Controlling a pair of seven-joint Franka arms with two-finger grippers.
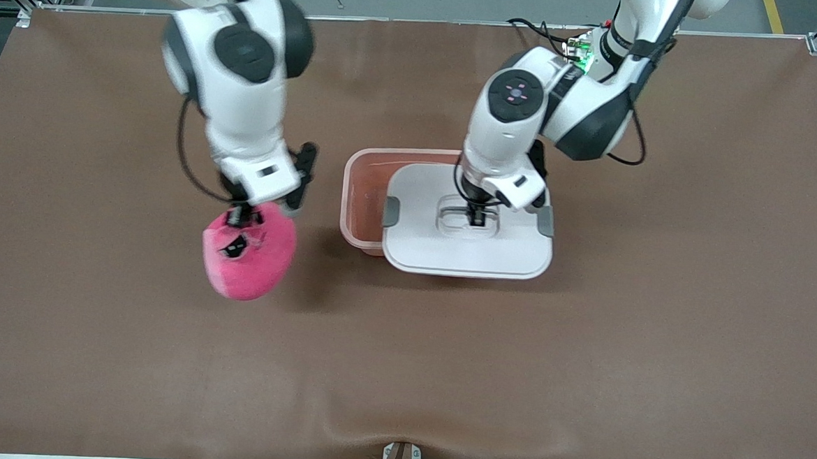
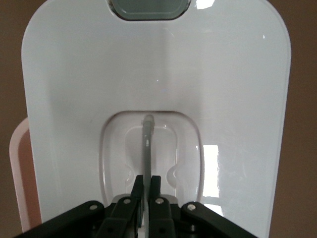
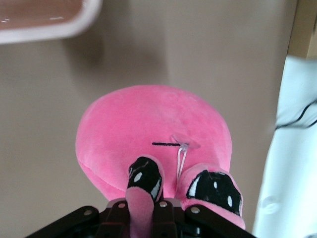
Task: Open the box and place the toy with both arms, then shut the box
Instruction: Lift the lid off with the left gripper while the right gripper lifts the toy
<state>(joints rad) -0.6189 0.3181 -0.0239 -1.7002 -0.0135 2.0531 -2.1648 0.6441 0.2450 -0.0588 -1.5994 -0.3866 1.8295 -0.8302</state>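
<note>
Box open: left gripper [image 1: 477, 217] jaws clamped on white plastic lid [image 1: 467, 246] handle, held offset over translucent pink tub [image 1: 365, 185]. Right gripper [image 1: 240, 215] jaws clamped on round pink plush toy [image 1: 248, 256], lifted over bench [image 1: 584, 351]. Next, probably: carry toy over exposed tub opening, release.

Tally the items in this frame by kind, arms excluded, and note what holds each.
Tub: 1, open on the table.
Lid: 1, held over the tub by its handle in the left end effector.
Plush toy: 1, gripped by the right end effector above the table beside the tub.
Total: 3

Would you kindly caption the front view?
Left gripper lifts the lid off the box; right gripper holds the toy.
</note>
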